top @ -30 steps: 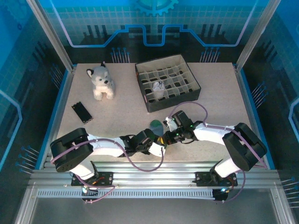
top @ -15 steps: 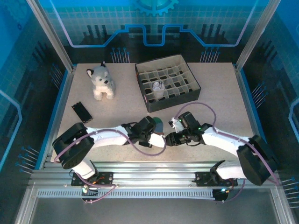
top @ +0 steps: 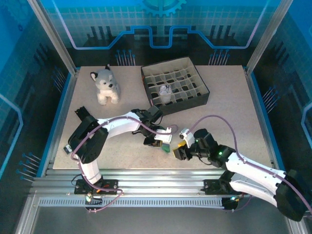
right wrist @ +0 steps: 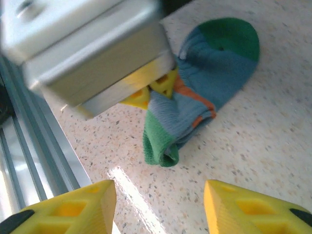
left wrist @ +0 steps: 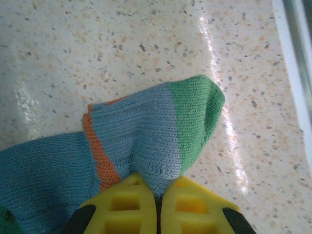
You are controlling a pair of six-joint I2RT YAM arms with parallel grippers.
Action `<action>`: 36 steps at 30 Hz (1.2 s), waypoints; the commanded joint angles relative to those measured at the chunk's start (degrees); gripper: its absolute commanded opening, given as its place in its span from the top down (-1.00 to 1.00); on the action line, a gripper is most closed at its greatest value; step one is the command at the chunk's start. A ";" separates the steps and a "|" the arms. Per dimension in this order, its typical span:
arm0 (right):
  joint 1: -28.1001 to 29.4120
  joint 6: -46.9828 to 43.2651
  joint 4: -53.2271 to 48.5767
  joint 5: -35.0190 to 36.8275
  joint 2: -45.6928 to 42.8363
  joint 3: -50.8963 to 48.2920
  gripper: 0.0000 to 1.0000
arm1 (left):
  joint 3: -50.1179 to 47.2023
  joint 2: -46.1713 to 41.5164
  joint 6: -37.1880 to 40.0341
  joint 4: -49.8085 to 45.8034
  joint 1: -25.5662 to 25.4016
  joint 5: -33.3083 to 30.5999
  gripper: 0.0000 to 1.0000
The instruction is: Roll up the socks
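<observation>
The left gripper (left wrist: pixel 157 197) is clenched on a pinch of the grey-blue sock (left wrist: pixel 146 131), its yellow jaws meeting at the bottom centre of the left wrist view with knit bunched between them. The sock lies on the speckled table (left wrist: pixel 97 39), low and centre in the top view. Its green toe points to the upper right of the wrist frame and the orange-red band crosses its left half. The right gripper (right wrist: pixel 160 197) hangs near it with jaws apart, grasping nothing

To roll well, I judge the pinch should take the whole folded edge, not a single layer. It should turn that edge over toward the far end while the free gripper pins that end flat so the fabric cannot slide, keeping the roll tight and low to the table

The divided box (top: pixel 183 104), upper middle of the top view, holds one pale bundle (top: pixel 165 90) with dark marks in a cell left of its centre, perhaps the white sock already rolled; the other cells look empty
</observation>
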 commanded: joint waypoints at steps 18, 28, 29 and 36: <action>12.41 -26.41 48.07 10.17 22.17 -9.97 -0.26 | -0.72 -1.29 3.36 -4.42 1.34 7.10 1.00; 13.85 -28.91 64.70 20.10 35.59 -10.58 -0.31 | -1.16 -1.69 4.33 -3.46 1.36 7.71 1.00; 13.88 -28.85 65.67 20.91 36.45 -10.52 -0.32 | -1.16 -1.66 4.27 -3.48 1.36 7.76 1.00; 12.65 -28.43 72.66 21.16 41.38 -11.59 -0.39 | -1.20 -1.71 4.33 -3.10 1.45 8.15 1.00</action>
